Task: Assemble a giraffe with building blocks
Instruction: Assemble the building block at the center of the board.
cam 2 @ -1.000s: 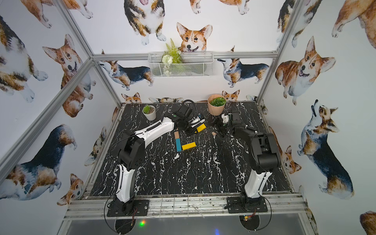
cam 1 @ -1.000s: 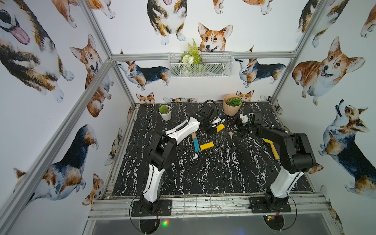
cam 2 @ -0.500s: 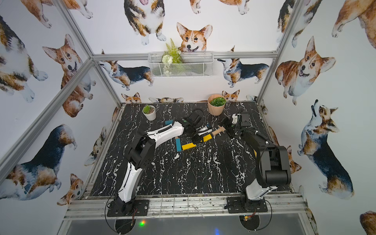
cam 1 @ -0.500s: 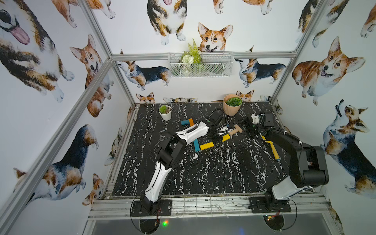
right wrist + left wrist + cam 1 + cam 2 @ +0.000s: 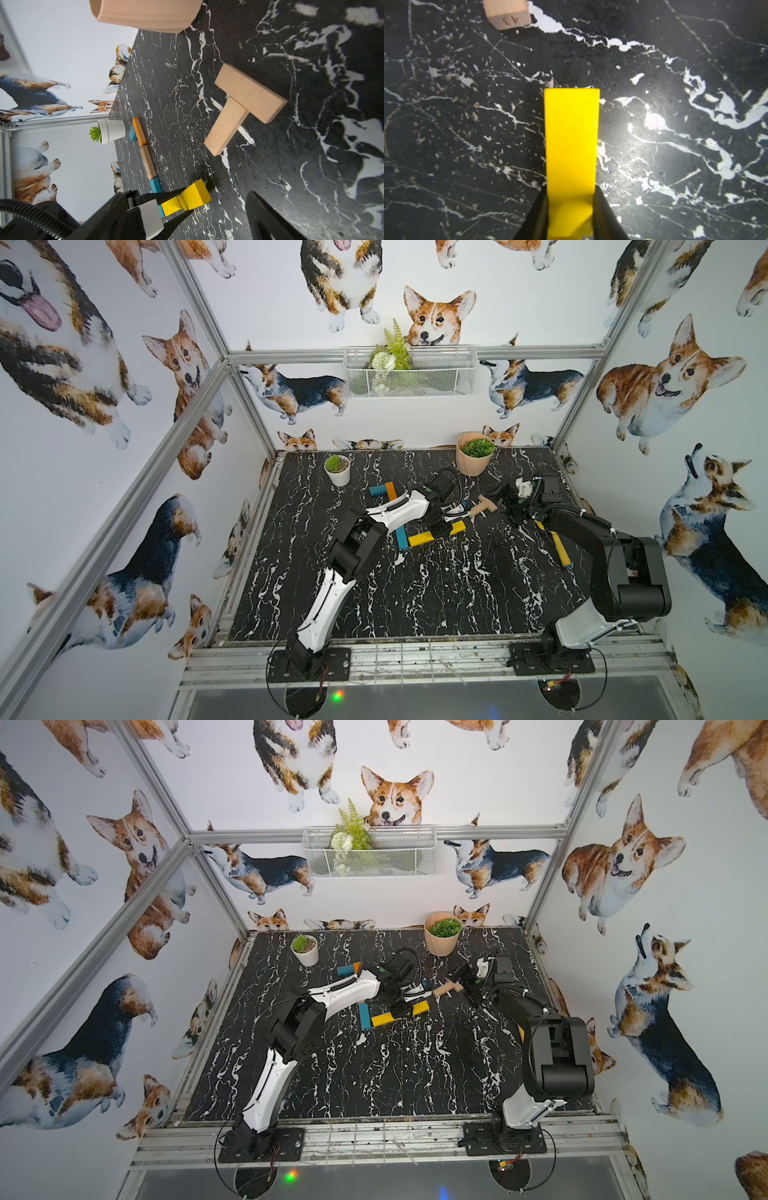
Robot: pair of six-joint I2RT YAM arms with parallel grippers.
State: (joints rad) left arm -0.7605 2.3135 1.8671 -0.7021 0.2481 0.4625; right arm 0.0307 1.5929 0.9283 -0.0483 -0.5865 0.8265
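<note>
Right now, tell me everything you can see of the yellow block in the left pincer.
The yellow block is a long, smooth rectangular bar, apparently painted wood, undamaged. The left pincer is shut across its narrow sides. It lies roughly level, low over the marble table; contact is unclear. One end sits beside another yellow block.

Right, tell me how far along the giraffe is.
Done: the teal head caps the orange-tan-teal neck, laid in a line. In hand: the left gripper is shut on a yellow body block, beside another at the neck's teal end. To do: two tan leg blocks lie in a T apart from the figure; the right gripper is open beside them.
</note>
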